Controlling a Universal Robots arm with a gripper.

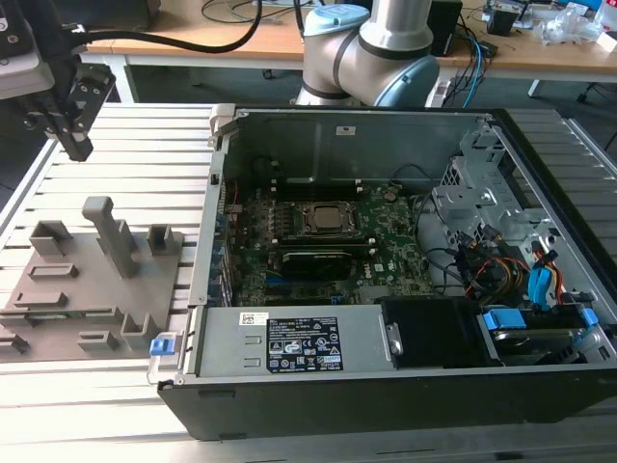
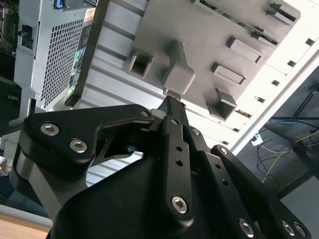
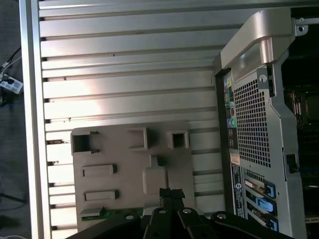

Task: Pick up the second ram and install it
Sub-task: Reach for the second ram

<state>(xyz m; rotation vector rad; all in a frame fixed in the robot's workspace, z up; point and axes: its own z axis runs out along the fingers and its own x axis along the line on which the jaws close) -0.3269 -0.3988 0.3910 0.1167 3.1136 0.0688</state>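
Observation:
The second ram (image 3: pixel 99 213) is a thin green stick lying in a slot at one edge of the grey fixture plate (image 3: pixel 119 164). It also shows in the second wrist view as a green strip (image 2: pixel 234 21) on the plate (image 2: pixel 199 35). My gripper (image 1: pixel 77 147) hangs above the slatted table at the exterior view's far left, high over the fixture plate (image 1: pixel 96 289). Its black fingers (image 2: pixel 172 119) meet at the tip with nothing between them. In the first wrist view the gripper (image 3: pixel 172 191) points down over the plate's tall post, some way from the ram.
An open computer case (image 1: pixel 318 347) takes up the exterior view's middle and right, with the green motherboard (image 1: pixel 386 241) inside. The arm's base (image 1: pixel 366 48) stands behind it. A tall grey post (image 1: pixel 106 231) rises from the fixture plate. Aluminium slats (image 3: pixel 124 55) surround the plate.

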